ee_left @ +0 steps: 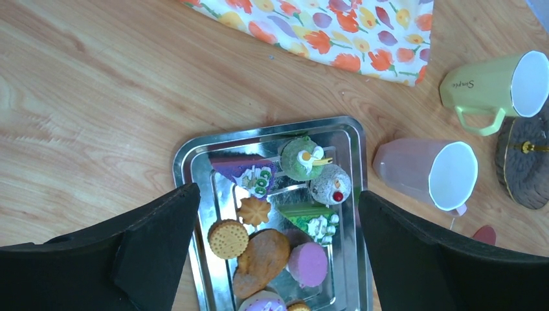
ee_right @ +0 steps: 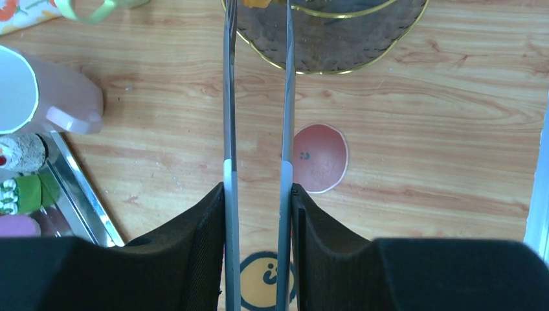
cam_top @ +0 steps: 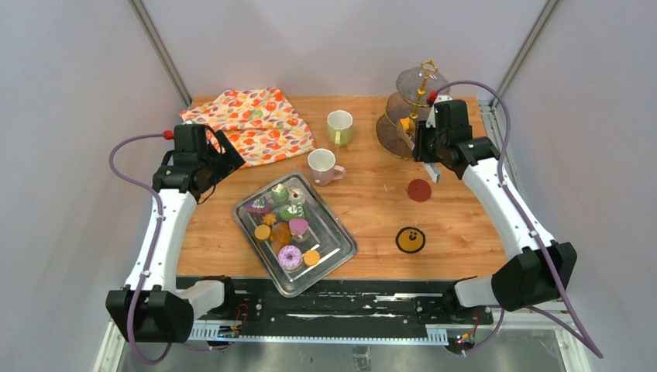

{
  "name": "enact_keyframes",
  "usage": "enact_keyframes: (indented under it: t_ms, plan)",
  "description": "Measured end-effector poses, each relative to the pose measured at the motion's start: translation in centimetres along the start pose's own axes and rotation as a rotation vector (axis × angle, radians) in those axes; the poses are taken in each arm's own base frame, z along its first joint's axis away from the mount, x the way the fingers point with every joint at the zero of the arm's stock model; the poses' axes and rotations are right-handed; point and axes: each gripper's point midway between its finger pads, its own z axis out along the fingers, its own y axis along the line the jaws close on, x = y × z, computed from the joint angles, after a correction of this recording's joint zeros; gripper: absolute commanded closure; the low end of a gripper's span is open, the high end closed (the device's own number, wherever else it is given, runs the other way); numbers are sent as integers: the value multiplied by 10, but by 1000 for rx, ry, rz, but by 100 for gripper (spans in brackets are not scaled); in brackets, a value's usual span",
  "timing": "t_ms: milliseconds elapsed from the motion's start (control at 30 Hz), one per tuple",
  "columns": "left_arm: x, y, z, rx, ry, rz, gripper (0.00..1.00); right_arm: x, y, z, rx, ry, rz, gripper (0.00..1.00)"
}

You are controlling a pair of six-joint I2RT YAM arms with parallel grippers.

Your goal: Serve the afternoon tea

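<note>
Small pastries lie on a metal tray (cam_top: 341, 256): a pink-iced donut (cam_top: 290, 256), orange cookies (ee_left: 228, 238), a purple cake (ee_left: 252, 175) and a green cake (ee_left: 314, 223). A pink mug (cam_top: 321, 165) and a pale-green mug (cam_top: 339, 126) stand behind the tray. My left gripper (ee_left: 278, 192) hangs open to the left of the tray's far end, holding nothing. My right gripper (ee_right: 257, 188) is shut on long metal tongs (ee_right: 228, 129). The tongs' tips reach the lower tier of a gold-rimmed stand (ee_right: 336, 32), with a small orange piece (ee_right: 256, 2) between them.
An orange floral cloth (cam_top: 256, 120) lies at the back left. A red round coaster (cam_top: 419, 190) and a yellow smiley coaster (cam_top: 410, 239) lie on the wood in front of the tiered stand (cam_top: 418, 81). The table's right edge is close to the right arm.
</note>
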Motion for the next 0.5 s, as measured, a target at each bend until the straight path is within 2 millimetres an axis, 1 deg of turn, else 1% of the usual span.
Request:
enact_keyframes:
  t_ms: [67,333,433,500]
  plan:
    - [0,0,0,0,0,0,2,-3,-1,6,-2,-8,13,99]
    - [-1,-1,-2,2,-2,0,2,-20,-3,19,-4,-64,64,99]
    - [-1,-1,-3,5,-5,-1,2,-21,-3,31,0,-64,81,97]
    - [-2,-1,-4,8,-6,-1,2,-20,-4,41,6,-54,87,93]
